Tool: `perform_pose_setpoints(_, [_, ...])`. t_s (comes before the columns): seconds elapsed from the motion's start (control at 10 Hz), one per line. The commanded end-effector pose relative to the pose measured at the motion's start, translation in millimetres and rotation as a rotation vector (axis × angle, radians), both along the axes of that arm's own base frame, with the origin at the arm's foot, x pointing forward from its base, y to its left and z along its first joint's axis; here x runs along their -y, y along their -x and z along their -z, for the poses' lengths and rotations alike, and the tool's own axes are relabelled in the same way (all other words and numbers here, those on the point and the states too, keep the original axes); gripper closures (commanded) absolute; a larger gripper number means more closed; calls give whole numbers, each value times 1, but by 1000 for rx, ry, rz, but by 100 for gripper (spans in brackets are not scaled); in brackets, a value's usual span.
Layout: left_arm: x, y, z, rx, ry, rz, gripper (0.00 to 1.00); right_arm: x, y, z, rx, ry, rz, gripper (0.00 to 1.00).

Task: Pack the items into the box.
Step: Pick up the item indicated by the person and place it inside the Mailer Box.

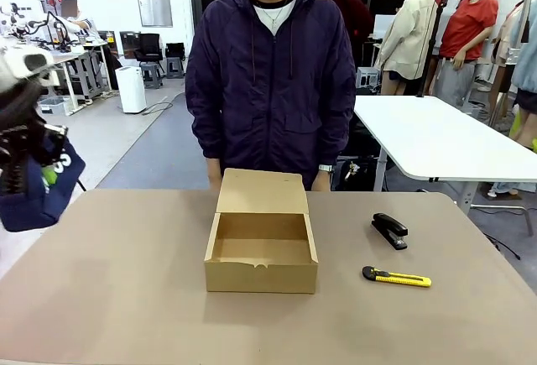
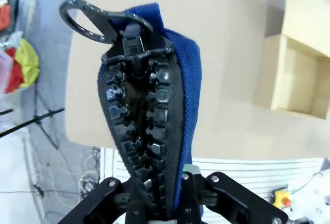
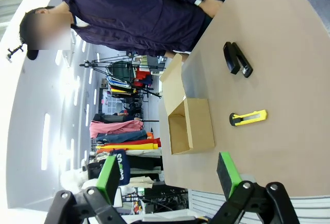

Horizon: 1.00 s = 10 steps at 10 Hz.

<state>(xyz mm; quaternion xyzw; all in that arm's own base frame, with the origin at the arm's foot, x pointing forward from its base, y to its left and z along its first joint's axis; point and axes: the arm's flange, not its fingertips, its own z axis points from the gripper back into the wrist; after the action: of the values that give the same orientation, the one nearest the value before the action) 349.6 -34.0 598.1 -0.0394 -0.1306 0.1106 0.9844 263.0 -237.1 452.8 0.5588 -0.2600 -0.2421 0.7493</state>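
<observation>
At the far left of the front view the left arm is cut off by the picture's edge. Its black left gripper point(image 1: 38, 172) is largely hidden behind the navy blue soft pouch point(image 1: 33, 204) it carries, so only a sliver of green pad shows. The white lettering on the pouch is too cropped to read. In the left wrist view the gripper point(image 2: 165, 203) is clamped tight on the pouch's upper end. The pouch point(image 2: 154, 105) stands end-on, with its black zipper and a metal ring facing the camera. It hangs in the air off the left edge of the tan table point(image 1: 126, 298), well apart from the small brown cardboard box point(image 1: 262, 243). That box sits mid-table with its flap lid tipped back. The lid shows between the hands of the person point(image 1: 273, 88) standing just behind it. To the right lie the small black stapler point(image 1: 390, 231) and, nearer the robot, the slim yellow-and-black utility knife point(image 1: 397, 278), apart from each other. In the right wrist view the right gripper point(image 3: 167, 176) has its jaws spread wide around nothing and is raised clear of the table.
</observation>
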Motion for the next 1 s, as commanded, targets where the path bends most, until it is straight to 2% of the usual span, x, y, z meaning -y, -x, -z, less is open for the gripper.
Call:
perform_pose_setpoints(0.0, [-8,-6,12,17,42,21,100,2,-1,-3,26,-4,1,0])
perform_pose_setpoints(0.1, [0,0,0,0,0,0,100,2,-1,-3,26,-4,1,0])
perform_pose_setpoints(0.5, [0,3,2,-5,-2,1,100,2,-1,-3,26,-4,1,0])
perform_pose_setpoints(0.7, [40,-41,-32,245,-169,317,100,2,-1,-3,26,-4,1,0])
perform_pose_setpoints(0.8, [77,-65,-50,425,-214,553,100,2,-1,-3,26,-4,1,0])
perform_pose_setpoints(0.9, [113,-84,-58,511,-210,776,100,2,-1,-3,26,-4,1,0])
